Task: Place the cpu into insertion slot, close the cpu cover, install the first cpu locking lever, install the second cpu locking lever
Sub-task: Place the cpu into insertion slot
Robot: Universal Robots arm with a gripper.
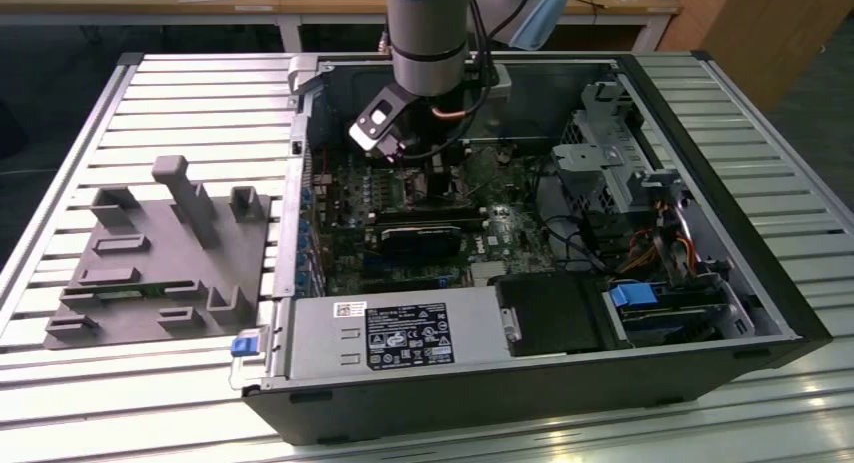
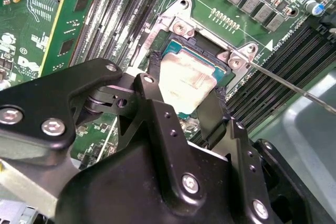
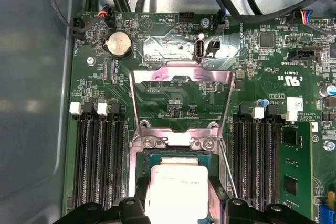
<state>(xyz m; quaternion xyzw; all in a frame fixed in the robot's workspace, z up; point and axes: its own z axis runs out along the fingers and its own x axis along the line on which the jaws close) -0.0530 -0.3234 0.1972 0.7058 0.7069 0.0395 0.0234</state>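
Observation:
The cpu [image 2: 186, 77] [image 3: 176, 198], a square chip with a dull silver top, sits at the insertion slot [image 2: 181, 24] [image 3: 157, 141], whose metal rim and green edge show around it. My gripper [image 2: 184, 90] [image 3: 178, 184] [image 1: 424, 163] is down inside the computer case, and its black fingers [image 2: 152, 103] press on two opposite sides of the chip. I cannot tell whether the chip is fully seated. The cpu cover [image 3: 181, 71], a thin silvery windowed frame, stands swung open beyond the slot. A thin wire locking lever [image 2: 294, 87] [image 3: 227, 169] juts up beside the slot.
Long black memory slots [image 3: 97, 156] [image 3: 257, 156] flank the socket, and a green card [image 3: 296, 171] stands beside them. In the exterior view, the power supply [image 1: 400, 333] and drive cage [image 1: 627, 173] crowd the case. A grey fixture [image 1: 167, 253] lies on the table at that view's left.

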